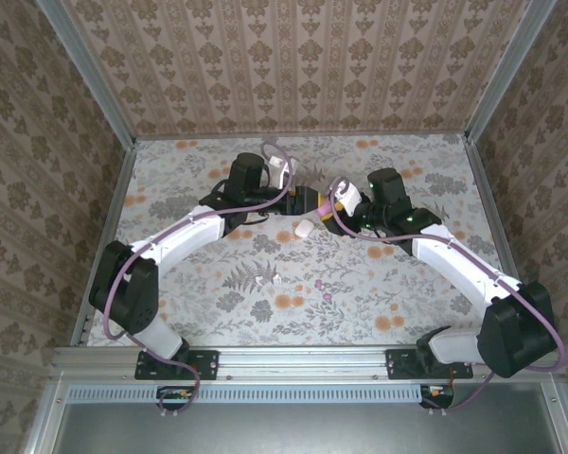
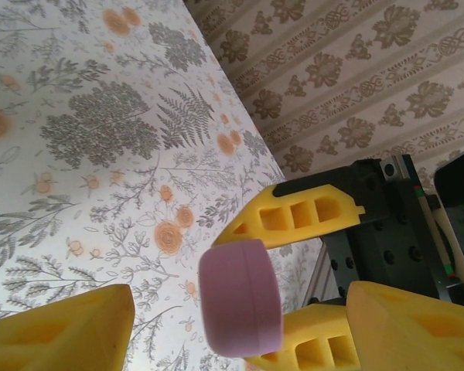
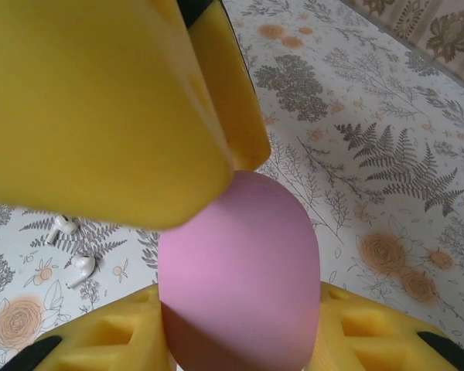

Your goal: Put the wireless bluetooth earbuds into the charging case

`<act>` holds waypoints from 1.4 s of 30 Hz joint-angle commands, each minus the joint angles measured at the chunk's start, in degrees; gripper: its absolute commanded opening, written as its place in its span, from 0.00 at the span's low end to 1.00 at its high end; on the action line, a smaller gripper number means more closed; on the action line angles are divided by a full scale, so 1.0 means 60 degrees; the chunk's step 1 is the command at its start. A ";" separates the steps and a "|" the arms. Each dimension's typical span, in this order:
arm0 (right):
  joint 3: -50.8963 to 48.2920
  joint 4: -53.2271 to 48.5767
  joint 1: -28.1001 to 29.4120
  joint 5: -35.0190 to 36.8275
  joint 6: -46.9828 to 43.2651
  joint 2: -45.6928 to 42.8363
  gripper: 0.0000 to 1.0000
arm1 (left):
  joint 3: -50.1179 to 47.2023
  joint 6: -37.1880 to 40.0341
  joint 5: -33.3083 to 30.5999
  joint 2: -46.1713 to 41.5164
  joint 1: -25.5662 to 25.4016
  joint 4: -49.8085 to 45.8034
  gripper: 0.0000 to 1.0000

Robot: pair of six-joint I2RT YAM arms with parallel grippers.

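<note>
Pinching the smooth pale-pink rounded charging case (image 2: 240,297) above the floral-printed desk (image 3: 356,154), the right tool (image 3: 224,247) seems to have only a narrow hold. The left tool (image 2: 236,317) is spread either side of it, not touching. An off-centre squeeze could twist the slick shell loose. Two white stemmed earbuds (image 3: 83,267) lie apart on the desk, and the case's lid looks shut, barring insertion.

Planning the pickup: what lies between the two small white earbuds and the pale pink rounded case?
Bare floral tabletop separates the earbuds and case, in the right wrist view.
</note>
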 commanded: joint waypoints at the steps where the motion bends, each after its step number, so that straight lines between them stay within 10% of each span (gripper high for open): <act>1: -0.0143 0.0405 0.0086 -0.0065 0.0067 -0.0260 0.38 | 0.0302 -0.0048 0.0313 0.0214 -0.0134 -0.0092 0.71; 19: -0.0295 0.0732 0.0221 0.0390 0.0228 -0.0508 0.44 | 0.0211 -0.0756 0.0179 0.0313 -0.0199 0.0493 0.21; 25: -0.1465 0.2617 -0.0160 0.0223 0.1593 -0.1697 0.69 | -0.0016 -0.1840 0.0091 -0.0301 0.0109 0.1458 0.18; 30: -0.2905 0.6296 -0.1867 -0.2141 0.4047 -0.2313 0.72 | -0.0324 -0.3300 0.0134 -0.0815 0.0461 0.2476 0.16; 35: -0.1677 0.3627 -0.2033 -0.3867 0.2038 -0.1908 0.67 | -0.0225 -0.4202 0.0195 -0.1181 0.0544 0.2532 0.14; 42: -0.1673 0.4536 -0.0984 -0.2424 0.0662 -0.1928 0.68 | -0.0377 -0.5178 0.0231 -0.1491 0.0537 0.2672 0.14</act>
